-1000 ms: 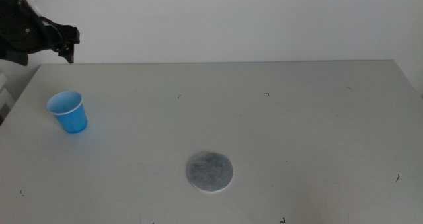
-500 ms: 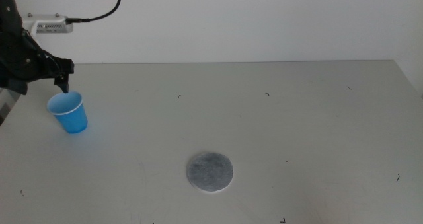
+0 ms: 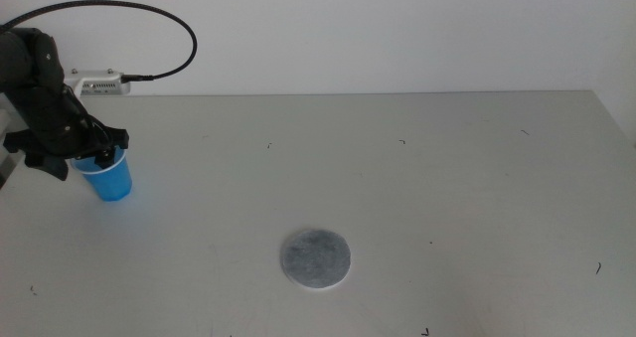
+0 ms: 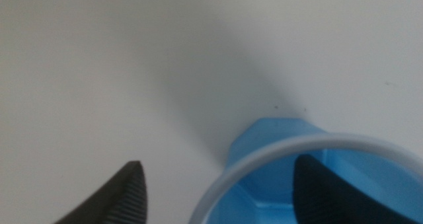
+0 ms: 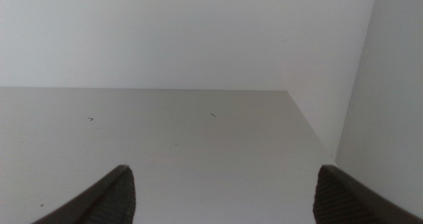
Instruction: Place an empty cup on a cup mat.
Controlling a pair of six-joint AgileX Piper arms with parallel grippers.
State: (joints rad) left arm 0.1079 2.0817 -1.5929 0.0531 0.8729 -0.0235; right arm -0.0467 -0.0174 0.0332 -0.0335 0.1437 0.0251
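The blue cup (image 3: 112, 180) stands upright at the far left of the table. My left gripper (image 3: 95, 156) is down at the cup's rim, jaws open. In the left wrist view one jaw is inside the cup (image 4: 277, 154), the other is outside its wall, and the white rim runs between them; the left gripper (image 4: 218, 164) is not closed on it. The grey cup mat (image 3: 315, 257) lies flat in the front middle of the table, bare, well to the right of the cup. My right gripper (image 5: 223, 178) is open and empty, out of the middle view.
A black cable and a small grey box (image 3: 103, 83) are mounted on the left arm at the table's back left. The table's right edge (image 5: 310, 128) shows in the right wrist view.
My left gripper has come down from behind and above the cup to the cup's rim, one jaw going inside. The cup and the mat have not moved.
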